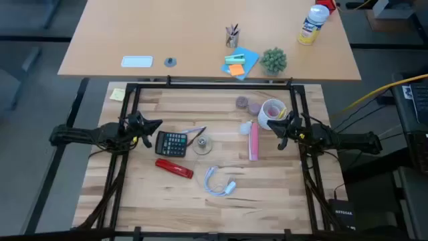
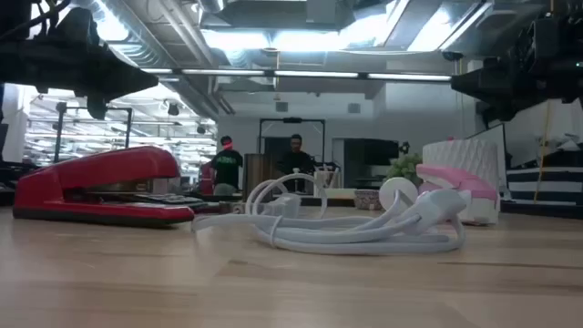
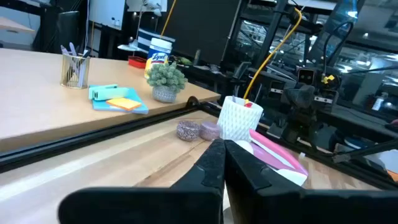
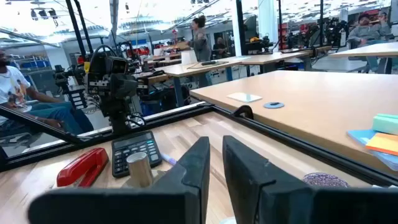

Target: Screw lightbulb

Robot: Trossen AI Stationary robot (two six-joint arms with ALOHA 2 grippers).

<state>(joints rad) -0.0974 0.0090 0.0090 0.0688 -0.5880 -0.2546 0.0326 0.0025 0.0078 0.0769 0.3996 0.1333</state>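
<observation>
The small white lightbulb lies on the wooden table beside a pink tool, right of centre. The round grey socket base stands near the table's middle, next to the calculator; in the right wrist view its metal socket stands upright. My left gripper hovers at the table's left, just left of the calculator, shut and empty. My right gripper hovers at the right, beside the white cup, slightly open and empty. Neither touches anything.
A red stapler and a coiled white cable lie toward the near edge. Two small round discs sit at the back by the cup. A second table behind holds a plant, notes and a wipes can. People are in the room beyond.
</observation>
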